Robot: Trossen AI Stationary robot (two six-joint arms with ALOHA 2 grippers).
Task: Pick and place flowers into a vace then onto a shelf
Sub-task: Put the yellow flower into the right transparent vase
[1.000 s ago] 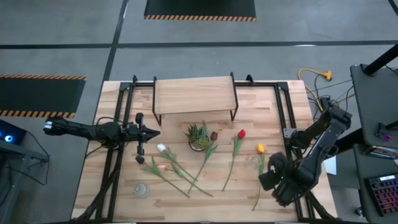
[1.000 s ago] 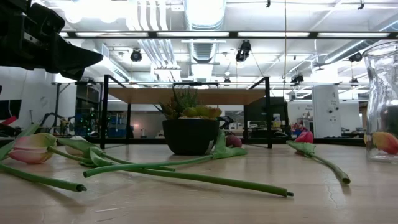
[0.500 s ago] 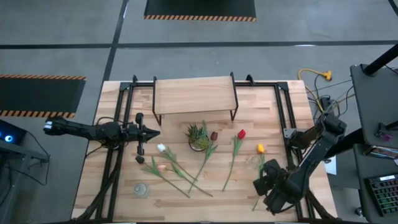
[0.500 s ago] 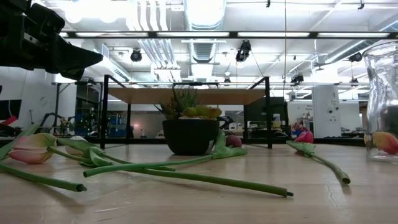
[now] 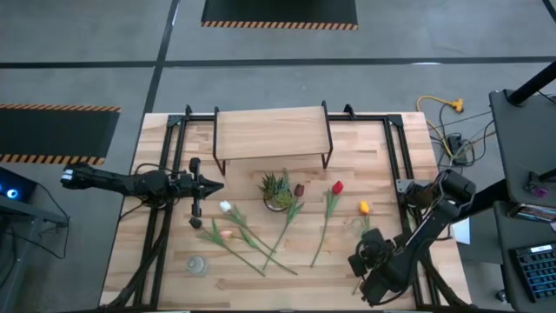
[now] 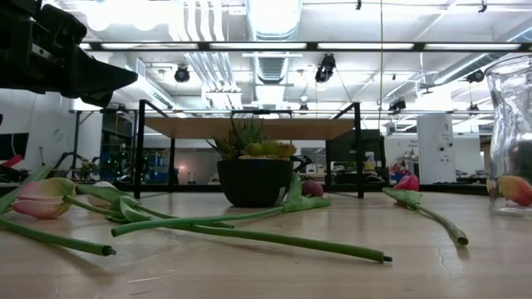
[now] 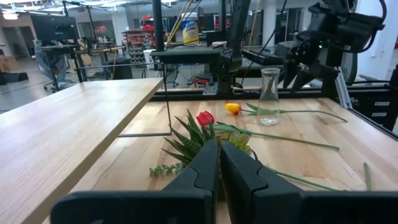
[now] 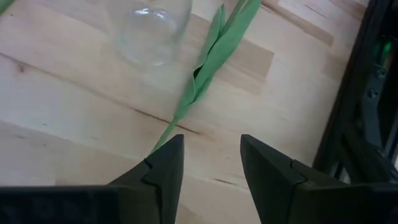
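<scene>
Slatted wood of the counter [image 8: 56,106] lay close under my right tool [image 8: 210,163], spread over the yellow tulip's stem [image 8: 205,68], which I judged could roll away or bump the vase [image 8: 148,28].

Grey floor [image 5: 261,52] (hazard-striped mats [image 5: 280,12])

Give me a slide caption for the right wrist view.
Open right gripper poised over a green tulip stem beside the glass vase.
</scene>
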